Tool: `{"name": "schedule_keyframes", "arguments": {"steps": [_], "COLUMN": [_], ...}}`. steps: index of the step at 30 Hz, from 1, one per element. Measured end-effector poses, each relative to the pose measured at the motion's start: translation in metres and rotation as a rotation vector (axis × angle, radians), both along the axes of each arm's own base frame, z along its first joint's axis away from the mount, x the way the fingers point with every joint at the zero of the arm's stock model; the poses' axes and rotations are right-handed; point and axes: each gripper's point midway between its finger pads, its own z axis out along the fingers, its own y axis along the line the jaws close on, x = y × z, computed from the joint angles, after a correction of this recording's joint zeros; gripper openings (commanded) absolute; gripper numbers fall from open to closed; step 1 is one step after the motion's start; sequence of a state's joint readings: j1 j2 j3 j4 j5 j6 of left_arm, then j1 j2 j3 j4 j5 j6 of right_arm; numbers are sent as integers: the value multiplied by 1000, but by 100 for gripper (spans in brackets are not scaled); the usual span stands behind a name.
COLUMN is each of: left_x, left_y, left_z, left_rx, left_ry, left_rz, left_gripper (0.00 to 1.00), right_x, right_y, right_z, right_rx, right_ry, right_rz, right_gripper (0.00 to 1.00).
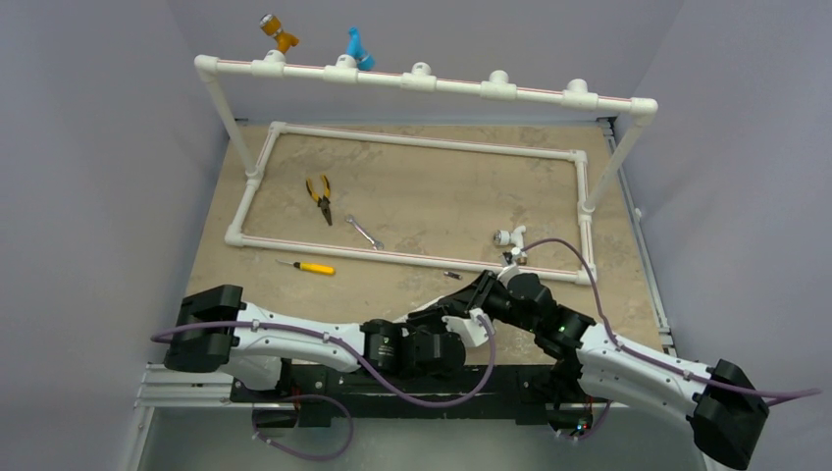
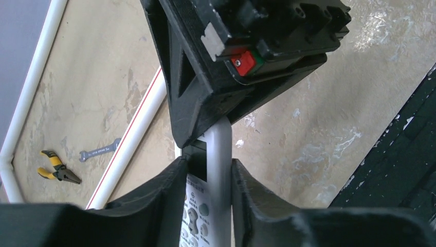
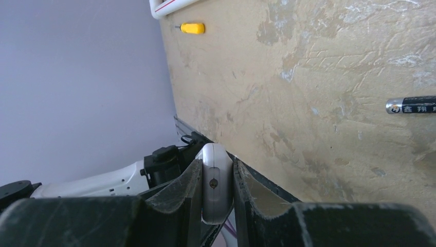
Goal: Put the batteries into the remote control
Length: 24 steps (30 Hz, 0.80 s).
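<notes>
Your right hand is clamped on one end of the remote control, with both fingers pressed flat to its sides. Your left hand is around the other end, the buttoned face showing between its fingers. They are still closing on the remote's sides.

The two hands meet nose to nose above the near strip of the table, right of centre, and the remote is carried off the surface between them.

One battery lies flat on the table just beyond the hands, short of the near rail of the white pipe frame.

The yellow-handled screwdriver lies well to the left. The wrench and pliers sit inside the frame. Bare table runs leftward along the near edge.
</notes>
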State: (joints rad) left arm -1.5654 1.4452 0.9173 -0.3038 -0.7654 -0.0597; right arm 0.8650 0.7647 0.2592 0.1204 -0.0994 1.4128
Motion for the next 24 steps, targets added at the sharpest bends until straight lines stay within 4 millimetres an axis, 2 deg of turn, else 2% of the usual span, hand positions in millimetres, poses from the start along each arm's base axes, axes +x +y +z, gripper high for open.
{"name": "schedule_keyframes", "arguments": {"steps": [4, 6, 9, 10, 12, 14, 15, 17, 20, 24], "left_x": [2, 2, 1, 0, 0, -1, -1, -1, -1, -4], "left_y": [-3, -5, -7, -7, -9, -13, -13, -10, -3, 9], "left_z": [-4, -6, -8, -9, -9, -8, -9, -13, -19, -20], "left_rx": [29, 45, 60, 61, 53, 28, 13, 6, -10, -80], "left_ry": [-26, -37, -49, -49, -47, -41, -29, -13, 11, 60], "left_rz": [-2, -10, -22, -23, -24, -19, -10, 9, 36, 77], "left_gripper": [14, 2, 0, 0, 0, 0, 0, 0, 0, 0], "right_x": [2, 1, 1, 1, 1, 3, 5, 13, 24, 35], "right_y": [-2, -4, -6, -6, -10, -15, -18, -27, -44, -73], "right_z": [-5, -8, -11, -12, -13, -10, -5, 11, 35, 68], "right_rx": [-8, -14, -24, -27, -35, -42, -41, -23, -30, -81], "right_ry": [15, 30, 47, 49, 48, 25, -3, -83, -203, -355], "right_rz": [-13, -17, -24, -26, -37, -55, -71, -115, -196, -304], "right_gripper": [0, 0, 0, 11, 41, 60, 66, 75, 81, 83]}}
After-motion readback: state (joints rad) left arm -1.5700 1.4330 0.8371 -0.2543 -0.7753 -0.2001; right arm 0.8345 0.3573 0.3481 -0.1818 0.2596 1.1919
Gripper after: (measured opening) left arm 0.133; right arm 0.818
